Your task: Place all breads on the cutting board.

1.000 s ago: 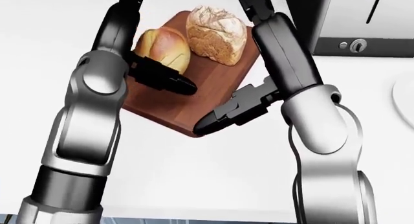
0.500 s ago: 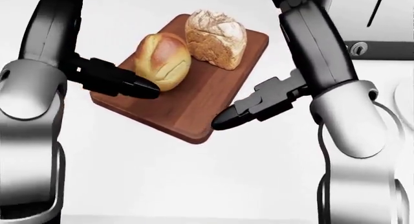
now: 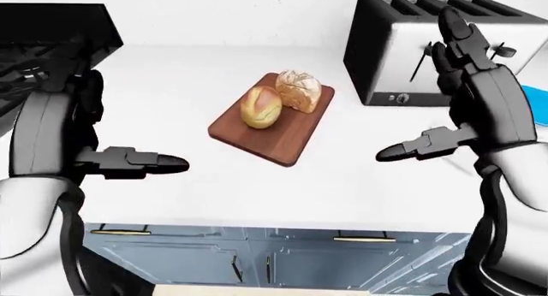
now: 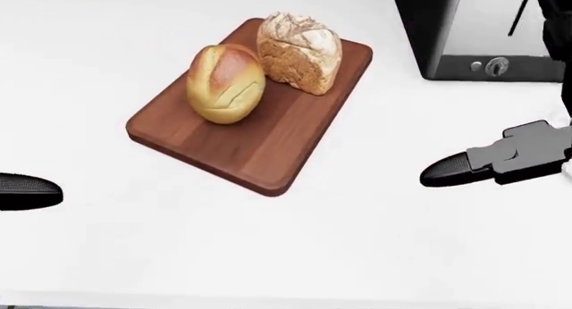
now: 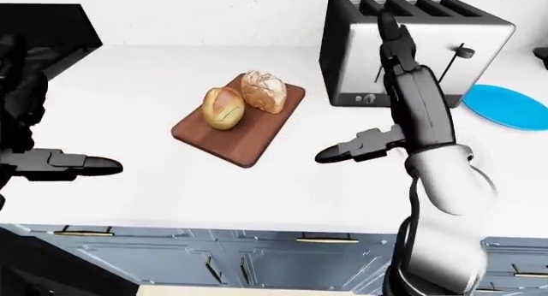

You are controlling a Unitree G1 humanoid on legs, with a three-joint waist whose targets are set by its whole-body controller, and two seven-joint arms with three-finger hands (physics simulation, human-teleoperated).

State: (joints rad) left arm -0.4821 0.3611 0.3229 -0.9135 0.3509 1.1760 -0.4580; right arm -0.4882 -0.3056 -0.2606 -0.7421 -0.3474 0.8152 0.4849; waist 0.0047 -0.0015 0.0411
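Note:
A brown wooden cutting board [image 4: 268, 148] lies on the white counter, angled. On it rest a golden round roll [image 4: 225, 84] and, touching its right side, a floury crusty loaf [image 4: 300, 51]. My left hand [image 3: 159, 163] hovers over the counter to the left of and below the board, fingers straight and open, holding nothing. Off the board's right edge, my right hand [image 4: 456, 168] is likewise open and empty, thumb pointing left.
A steel four-slot toaster [image 3: 411, 52] stands at the counter's upper right. A blue plate [image 5: 505, 107] lies to the right of it. A black stove [image 3: 43, 39] sits at the far left. Blue-grey cabinet fronts [image 3: 282, 261] run below the counter edge.
Both hands have drawn outward away from the board: the left hand left the roll and moved left and down, the right hand moved right. Both breads stay on the board.

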